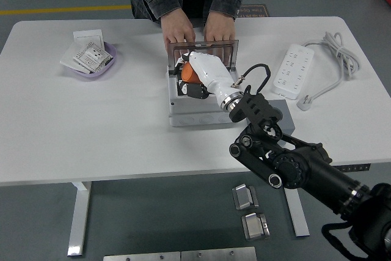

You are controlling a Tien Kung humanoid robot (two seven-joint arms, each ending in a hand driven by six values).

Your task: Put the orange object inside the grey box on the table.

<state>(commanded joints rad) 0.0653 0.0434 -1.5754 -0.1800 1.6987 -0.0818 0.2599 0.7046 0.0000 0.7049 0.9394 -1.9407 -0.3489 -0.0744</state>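
The grey box (198,114) sits mid-table with its clear lid (201,53) tilted up. A person at the far side holds the lid's top edge with both hands (198,29). My right hand (190,80) reaches over the box's open cavity, its fingers curled round the orange object (188,74), which hangs just above the opening. My white forearm (211,77) hides much of the cavity. My left arm is out of the picture.
A grey block (278,114) stands right of the box, partly behind my arm. A white power strip (293,70) with its cable lies at the far right. A purple dish (91,59) with paper packets sits at the far left.
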